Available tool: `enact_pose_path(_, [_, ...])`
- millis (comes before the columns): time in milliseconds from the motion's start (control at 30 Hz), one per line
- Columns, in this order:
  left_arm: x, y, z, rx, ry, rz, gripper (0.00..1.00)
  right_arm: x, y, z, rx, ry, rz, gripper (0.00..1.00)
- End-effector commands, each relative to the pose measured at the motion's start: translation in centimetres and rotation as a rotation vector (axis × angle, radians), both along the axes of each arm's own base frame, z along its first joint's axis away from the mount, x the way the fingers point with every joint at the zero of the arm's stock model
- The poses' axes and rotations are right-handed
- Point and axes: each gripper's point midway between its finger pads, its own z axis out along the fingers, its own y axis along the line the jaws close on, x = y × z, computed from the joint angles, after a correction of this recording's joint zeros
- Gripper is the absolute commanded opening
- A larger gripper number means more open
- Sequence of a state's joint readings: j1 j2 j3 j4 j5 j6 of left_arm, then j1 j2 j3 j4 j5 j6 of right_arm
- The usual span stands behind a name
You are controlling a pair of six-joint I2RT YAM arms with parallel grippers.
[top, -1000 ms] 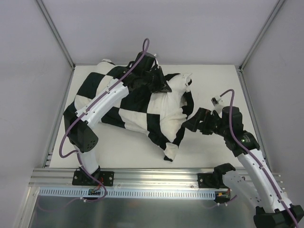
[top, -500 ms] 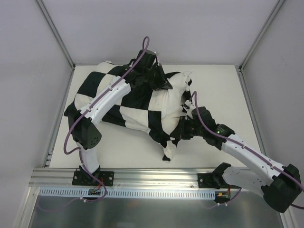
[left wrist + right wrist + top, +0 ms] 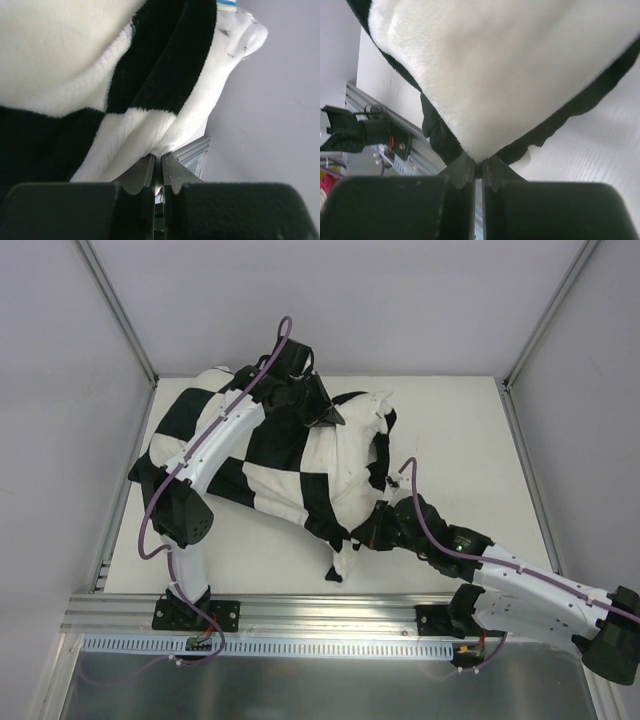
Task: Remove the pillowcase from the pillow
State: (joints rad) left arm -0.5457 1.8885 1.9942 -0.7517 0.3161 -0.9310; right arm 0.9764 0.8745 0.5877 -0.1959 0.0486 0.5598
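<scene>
The black-and-white checkered pillowcase lies bunched across the table. The pillow shows as a plain white corner poking out at its far right end. My left gripper reaches over the bundle. In the left wrist view this gripper is shut on the fuzzy pillowcase, right beside the smooth white pillow cloth. My right gripper is at the near right edge of the bundle. Its wrist view shows it shut on the pillowcase where a white square meets the black hem.
The white table is bare to the right of the bundle. An aluminium rail with the arm bases runs along the near edge. Grey walls and frame posts enclose the back and sides. The rail and a black mount show in the right wrist view.
My right gripper swung in from the right, shut on the pillowcase's near edge and moved toward the front left. The left arm and the bundle shifted a little left.
</scene>
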Motion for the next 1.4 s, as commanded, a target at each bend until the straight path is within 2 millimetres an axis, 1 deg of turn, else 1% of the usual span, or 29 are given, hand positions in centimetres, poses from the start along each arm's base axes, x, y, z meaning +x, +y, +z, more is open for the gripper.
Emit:
enact_pose_path(0, [8.5, 5.4, 8.1, -0.121, -0.283, 0.254, 0.00, -4.6, -5.1, -5.9, -0.219, 0.190, -0.009, 0.01])
enact_pose_path(200, [9.5, 7.9, 8.5, -0.131, -0.282, 0.309, 0.00, -4.0, -6.1, -5.3, -0.228, 0.152, -0.052, 0.01])
enact_pose_path(233, [9.7, 8.3, 8.8, -0.142, -0.279, 0.325, 0.00, -4.2, -6.1, -5.6, -0.238, 0.163, -0.045, 0.01])
enact_pose_path(300, [10.1, 9.0, 9.3, -0.165, -0.277, 0.337, 0.00, -5.1, -6.4, -7.2, -0.280, 0.220, -0.030, 0.01])
enact_pose_path(333, [10.6, 10.1, 9.9, -0.176, -0.288, 0.356, 0.00, -5.8, -6.5, -8.0, -0.297, 0.236, -0.009, 0.01])
enact_pose_path(367, [10.9, 10.6, 10.6, -0.180, -0.313, 0.357, 0.00, -6.5, -7.2, -9.4, -0.324, 0.265, -0.015, 0.01])
enact_pose_path(400, [11.0, 11.1, 11.1, -0.174, -0.333, 0.360, 0.00, -6.9, -7.6, -10.0, -0.335, 0.273, -0.016, 0.01])
enact_pose_path(433, [11.2, 12.0, 12.3, -0.172, -0.374, 0.367, 0.00, -7.4, -7.9, -10.6, -0.341, 0.287, -0.018, 0.01])
enact_pose_path(500, [11.4, 12.8, 13.1, -0.183, -0.387, 0.375, 0.00, -8.0, -8.7, -11.9, -0.352, 0.314, -0.028, 0.01])
enact_pose_path(567, [11.5, 14.3, 14.0, -0.198, -0.397, 0.397, 0.00, -8.2, -9.1, -12.3, -0.366, 0.321, -0.031, 0.01])
enact_pose_path(700, [11.1, 16.0, 13.8, -0.194, -0.386, 0.428, 0.00, -8.0, -9.0, -12.2, -0.376, 0.312, -0.035, 0.01])
enact_pose_path(733, [10.8, 16.1, 14.2, -0.200, -0.389, 0.428, 0.00, -7.7, -8.7, -12.0, -0.365, 0.305, -0.034, 0.01])
enact_pose_path(800, [10.3, 16.0, 13.9, -0.204, -0.377, 0.419, 0.00, -7.4, -8.2, -12.2, -0.372, 0.301, -0.033, 0.01])
enact_pose_path(867, [9.7, 15.5, 13.9, -0.229, -0.356, 0.393, 0.00, -6.3, -6.6, -11.4, -0.345, 0.266, -0.023, 0.01])
enact_pose_path(900, [9.0, 15.3, 13.6, -0.244, -0.335, 0.387, 0.00, -6.0, -6.5, -12.1, -0.400, 0.265, -0.009, 0.01])
enact_pose_path(933, [8.7, 15.0, 14.0, -0.263, -0.342, 0.377, 0.00, -4.8, -4.9, -10.9, -0.383, 0.230, 0.000, 0.01])
enact_pose_path(967, [8.2, 14.4, 12.8, -0.269, -0.310, 0.356, 0.00, -4.0, -4.4, -11.0, -0.415, 0.216, 0.001, 0.01])
enact_pose_path(1000, [7.2, 14.2, 13.7, -0.292, -0.324, 0.347, 0.00, -3.1, -3.8, -11.1, -0.440, 0.220, -0.002, 0.01])
enact_pose_path(1033, [6.7, 13.8, 13.9, -0.305, -0.329, 0.335, 0.00, -1.9, -2.2, -11.2, -0.490, 0.219, 0.034, 0.01])
enact_pose_path(1067, [6.3, 13.6, 13.7, -0.317, -0.326, 0.321, 0.00, -1.3, -1.2, -11.1, -0.500, 0.225, 0.054, 0.01])
enact_pose_path(1100, [5.4, 13.6, 14.5, -0.326, -0.346, 0.313, 0.00, -0.7, -0.6, -11.0, -0.511, 0.228, 0.063, 0.01])
enact_pose_path(1133, [5.0, 13.6, 14.7, -0.330, -0.352, 0.307, 0.00, -0.3, -0.3, -11.4, -0.543, 0.234, 0.082, 0.07])
enact_pose_path(1167, [4.7, 13.6, 14.9, -0.330, -0.360, 0.300, 0.00, 0.6, 1.0, -9.9, -0.512, 0.207, 0.090, 0.18])
enact_pose_path(1200, [4.2, 13.5, 15.2, -0.327, -0.376, 0.275, 0.00, 1.1, 1.0, -9.4, -0.506, 0.195, 0.090, 0.42])
enact_pose_path(1233, [3.9, 13.4, 15.3, -0.329, -0.380, 0.262, 0.00, 1.5, 1.0, -8.8, -0.499, 0.179, 0.091, 0.53])
enact_pose_path(1267, [3.7, 13.3, 15.0, -0.328, -0.373, 0.252, 0.00, 2.1, 0.9, -7.2, -0.475, 0.133, 0.104, 0.61])
enact_pose_path(1300, [3.5, 13.1, 14.7, -0.330, -0.365, 0.232, 0.00, 3.0, 0.3, -6.3, -0.463, 0.116, 0.086, 0.68])
enact_pose_path(1333, [3.4, 12.9, 14.3, -0.332, -0.351, 0.224, 0.00, 3.3, -0.6, -5.6, -0.469, 0.101, 0.078, 0.79])
enact_pose_path(1367, [3.3, 12.8, 13.9, -0.334, -0.336, 0.217, 0.00, 3.9, -1.3, -3.6, -0.441, 0.039, 0.075, 0.82])
